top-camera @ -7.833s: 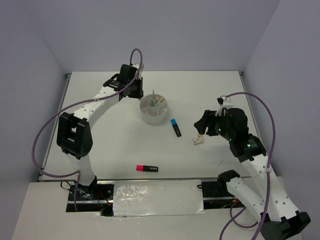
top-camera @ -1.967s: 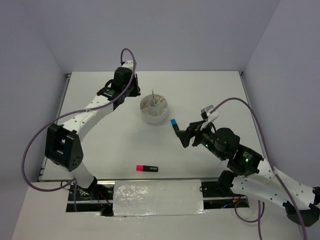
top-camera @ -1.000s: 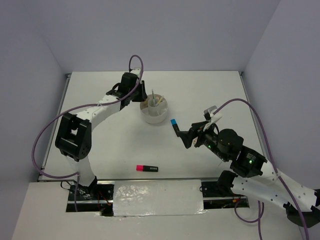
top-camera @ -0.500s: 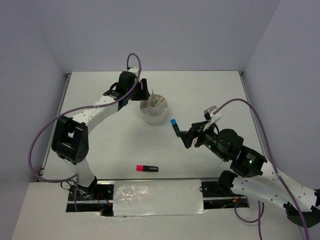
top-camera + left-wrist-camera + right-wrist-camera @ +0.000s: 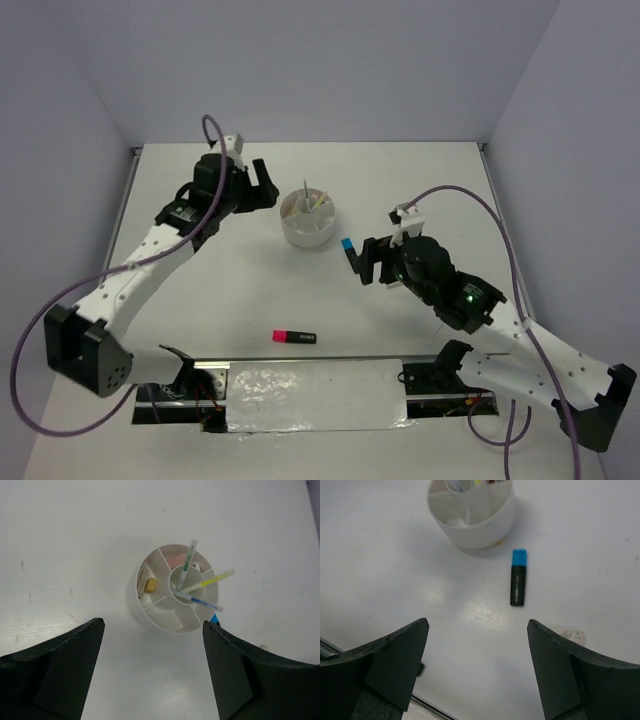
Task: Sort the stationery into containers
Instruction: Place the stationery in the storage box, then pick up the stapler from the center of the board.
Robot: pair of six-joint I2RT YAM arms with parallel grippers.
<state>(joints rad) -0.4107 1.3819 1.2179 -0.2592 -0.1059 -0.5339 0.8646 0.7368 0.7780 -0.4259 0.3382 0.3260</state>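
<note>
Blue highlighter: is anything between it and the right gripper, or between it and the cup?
Nothing visible. The open right gripper faces the blue highlighter across bare table, and only bare table separates the highlighter from the cup.

No text, label, brand, number or sign could be read in any view. The black barrel of the blue-and-black highlighter, at centre right of the right wrist view, showed no print that could be made out. The pink-and-black highlighter, at lower centre of the top view, was too small for any marking on it to be read.
</note>
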